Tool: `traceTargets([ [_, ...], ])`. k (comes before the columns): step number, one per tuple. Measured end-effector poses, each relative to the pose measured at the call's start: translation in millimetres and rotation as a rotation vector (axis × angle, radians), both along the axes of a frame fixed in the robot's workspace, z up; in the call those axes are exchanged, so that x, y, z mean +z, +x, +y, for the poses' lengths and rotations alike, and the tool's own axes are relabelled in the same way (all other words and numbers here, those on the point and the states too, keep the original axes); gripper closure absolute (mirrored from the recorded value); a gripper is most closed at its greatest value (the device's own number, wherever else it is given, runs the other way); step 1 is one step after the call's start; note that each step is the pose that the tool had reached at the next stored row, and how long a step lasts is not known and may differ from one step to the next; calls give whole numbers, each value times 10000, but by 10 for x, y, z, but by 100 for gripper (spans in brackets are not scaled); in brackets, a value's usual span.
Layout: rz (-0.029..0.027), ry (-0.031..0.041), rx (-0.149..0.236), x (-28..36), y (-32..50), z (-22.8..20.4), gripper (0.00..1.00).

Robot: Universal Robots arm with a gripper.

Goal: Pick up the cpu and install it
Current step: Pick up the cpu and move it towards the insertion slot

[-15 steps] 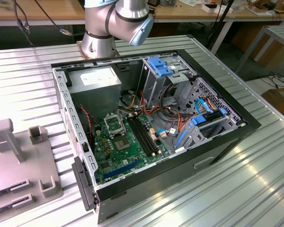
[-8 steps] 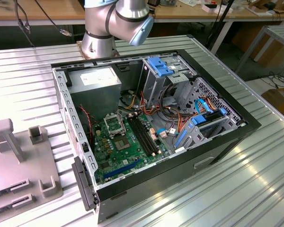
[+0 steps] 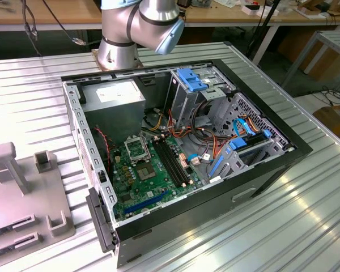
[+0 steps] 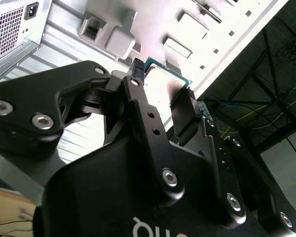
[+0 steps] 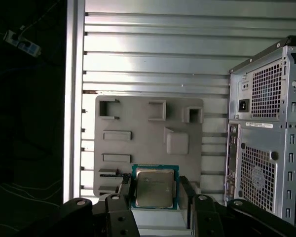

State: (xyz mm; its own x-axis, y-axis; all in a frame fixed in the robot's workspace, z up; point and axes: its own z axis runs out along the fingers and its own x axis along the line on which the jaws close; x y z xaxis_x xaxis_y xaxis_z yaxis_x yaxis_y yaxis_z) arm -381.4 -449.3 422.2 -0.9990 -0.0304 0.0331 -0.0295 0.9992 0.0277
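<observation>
The cpu (image 5: 154, 186) is a small square chip with a silver-grey top and a thin greenish rim. My gripper (image 5: 156, 193) is shut on it, one black finger (image 5: 127, 193) on each of two opposite edges. In the second wrist view the cpu (image 4: 164, 78) shows from above between the fingertips (image 4: 183, 107). In the first wrist view the grey holder plate (image 5: 148, 133) with its moulded pockets lies behind the chip. The open computer case (image 3: 260, 153) lies on its side, and the square black socket (image 3: 137, 149) sits on the green motherboard (image 3: 141, 184).
The grey power-supply box (image 3: 114, 97) fills the case's far corner beside the arm's base (image 3: 119, 48). Long black memory slots (image 3: 173, 163) and bundled cables (image 3: 209, 141) lie by the socket. The grey holder plate (image 3: 22, 198) rests on the ribbed metal table (image 3: 283, 226). The case's rear panel (image 5: 264, 133) stands beside the plate.
</observation>
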Motion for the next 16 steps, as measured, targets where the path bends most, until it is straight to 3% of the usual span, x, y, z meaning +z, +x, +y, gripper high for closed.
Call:
traceTargets([
  [16, 1, 0, 0, -1, 131, -16, 53],
])
